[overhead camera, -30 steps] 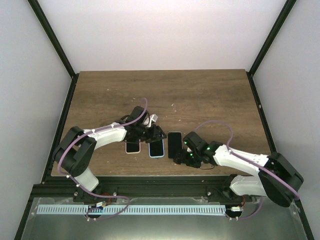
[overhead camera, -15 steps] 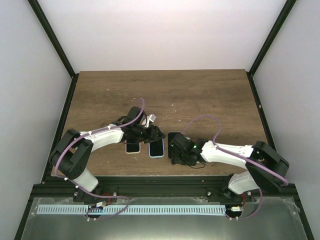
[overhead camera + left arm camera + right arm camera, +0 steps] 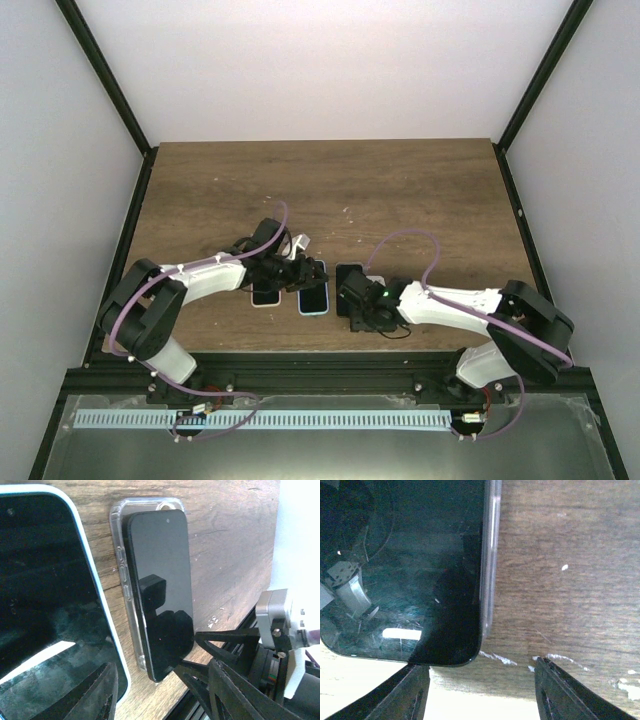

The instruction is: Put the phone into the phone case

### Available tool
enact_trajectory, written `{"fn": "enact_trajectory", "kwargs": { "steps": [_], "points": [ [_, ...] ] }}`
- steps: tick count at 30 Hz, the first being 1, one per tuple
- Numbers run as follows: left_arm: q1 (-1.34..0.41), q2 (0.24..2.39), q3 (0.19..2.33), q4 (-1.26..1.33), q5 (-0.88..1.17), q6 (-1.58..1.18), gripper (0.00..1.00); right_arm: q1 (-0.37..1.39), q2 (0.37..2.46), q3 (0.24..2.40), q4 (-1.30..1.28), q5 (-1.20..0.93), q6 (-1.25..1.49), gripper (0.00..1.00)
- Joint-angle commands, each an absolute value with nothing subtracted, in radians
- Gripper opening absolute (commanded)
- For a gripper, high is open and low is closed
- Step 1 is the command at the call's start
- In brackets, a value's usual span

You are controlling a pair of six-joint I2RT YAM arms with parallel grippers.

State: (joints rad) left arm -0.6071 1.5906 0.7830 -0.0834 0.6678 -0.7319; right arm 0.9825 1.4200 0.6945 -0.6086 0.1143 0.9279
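A black phone [image 3: 160, 580] lies face up on a clear phone case [image 3: 120, 555], shifted to one side so the case's rim shows along its left edge. In the top view it [image 3: 349, 276] lies right of centre near the table's front. My right gripper [image 3: 357, 305] is open at the phone's near end. In the right wrist view the phone's corner [image 3: 420, 580] and the case rim [image 3: 491, 555] lie just beyond the open gripper [image 3: 477, 692]. My left gripper [image 3: 304, 272] is open over a blue-cased phone [image 3: 313, 298], and its wrist view [image 3: 162, 700] shows both phones.
The blue-cased phone [image 3: 45, 590] lies just left of the clear case. A third dark phone [image 3: 265, 294] lies further left, partly under my left arm. The table's front edge and black rail [image 3: 330, 355] run close behind my right gripper.
My right arm has swung left, turning its gripper at the near end of the black phone. My left gripper has shifted slightly toward the table's front.
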Motion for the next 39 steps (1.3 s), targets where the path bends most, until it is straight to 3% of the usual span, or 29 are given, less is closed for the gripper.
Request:
{"fn": "enact_trajectory", "kwargs": {
  "steps": [1,16,27,34,39],
  "points": [
    [-0.605,1.55,0.771,-0.063,0.677,-0.727,0.52,0.991,1.452,0.68,-0.551,0.231,0.909,0.58],
    [-0.605,1.556,0.748,-0.021,0.679,-0.755,0.5,0.991,1.395,0.626,-0.421,0.216,0.883,0.4],
    [-0.607,1.59,0.777,-0.002,0.666,-0.775,0.48,0.919,1.204,0.62,-0.436,0.076,0.836,0.56],
    [-0.613,1.65,0.822,0.018,0.659,-0.797,0.45,0.739,1.157,0.573,-0.346,-0.057,0.743,0.41],
    [-0.622,1.691,0.859,0.015,0.642,-0.799,0.44,0.667,1.178,0.528,-0.255,-0.157,0.714,0.37]
  ]
}}
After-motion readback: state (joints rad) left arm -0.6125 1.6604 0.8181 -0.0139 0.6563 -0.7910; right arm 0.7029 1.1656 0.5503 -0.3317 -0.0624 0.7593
